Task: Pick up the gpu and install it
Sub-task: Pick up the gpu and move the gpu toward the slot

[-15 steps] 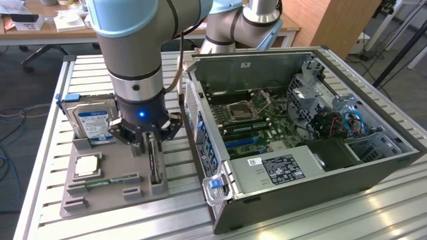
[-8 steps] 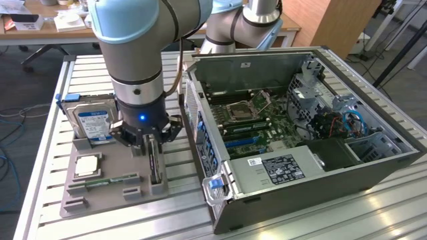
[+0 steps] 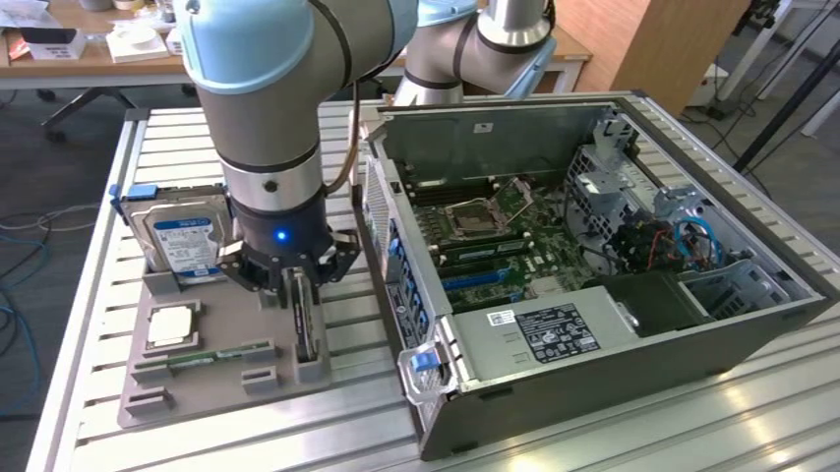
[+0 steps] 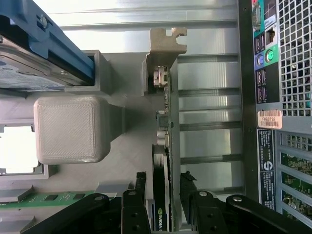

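Here, on the exterior view's left, the hard drive (image 3: 184, 241) stands in the grey holder tray (image 3: 216, 388) on the desk (image 3: 735, 423). Just to its right the gpu (image 3: 307, 329) stands on edge in its slot. Its long axis lies level along the tray, crosswise to the line between the fingers (image 4: 140, 195). The gripper (image 3: 291, 280) hangs directly above, fingers narrowly parted, one on each face of the card with slim gaps showing. Farther right the open computer case (image 3: 591, 334) sits apart.
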Controlling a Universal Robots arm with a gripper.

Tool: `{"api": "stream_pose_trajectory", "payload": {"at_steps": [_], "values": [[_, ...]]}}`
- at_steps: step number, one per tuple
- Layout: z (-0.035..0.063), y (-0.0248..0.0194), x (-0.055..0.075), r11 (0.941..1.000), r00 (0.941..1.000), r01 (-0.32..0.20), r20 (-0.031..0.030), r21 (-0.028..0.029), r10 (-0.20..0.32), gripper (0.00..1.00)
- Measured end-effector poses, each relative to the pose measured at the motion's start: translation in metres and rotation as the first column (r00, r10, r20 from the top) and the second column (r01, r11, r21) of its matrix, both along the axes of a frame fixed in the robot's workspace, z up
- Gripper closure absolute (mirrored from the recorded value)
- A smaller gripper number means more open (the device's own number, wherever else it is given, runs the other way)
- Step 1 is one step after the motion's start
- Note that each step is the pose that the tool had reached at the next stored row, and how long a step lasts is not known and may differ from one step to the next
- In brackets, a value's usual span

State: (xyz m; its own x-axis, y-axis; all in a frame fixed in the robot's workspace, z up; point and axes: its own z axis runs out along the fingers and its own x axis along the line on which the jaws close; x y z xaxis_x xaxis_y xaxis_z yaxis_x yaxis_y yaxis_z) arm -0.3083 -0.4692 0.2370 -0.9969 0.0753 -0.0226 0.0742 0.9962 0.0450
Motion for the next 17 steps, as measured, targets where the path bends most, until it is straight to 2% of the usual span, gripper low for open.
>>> {"api": "stream_pose_trajectory", "payload": {"at_steps": [17], "values": [[-0.0029,0.0000,0.0000,1.0000,1.0000,0.000,0.0002,0.0002,0.000,0.59]]}}
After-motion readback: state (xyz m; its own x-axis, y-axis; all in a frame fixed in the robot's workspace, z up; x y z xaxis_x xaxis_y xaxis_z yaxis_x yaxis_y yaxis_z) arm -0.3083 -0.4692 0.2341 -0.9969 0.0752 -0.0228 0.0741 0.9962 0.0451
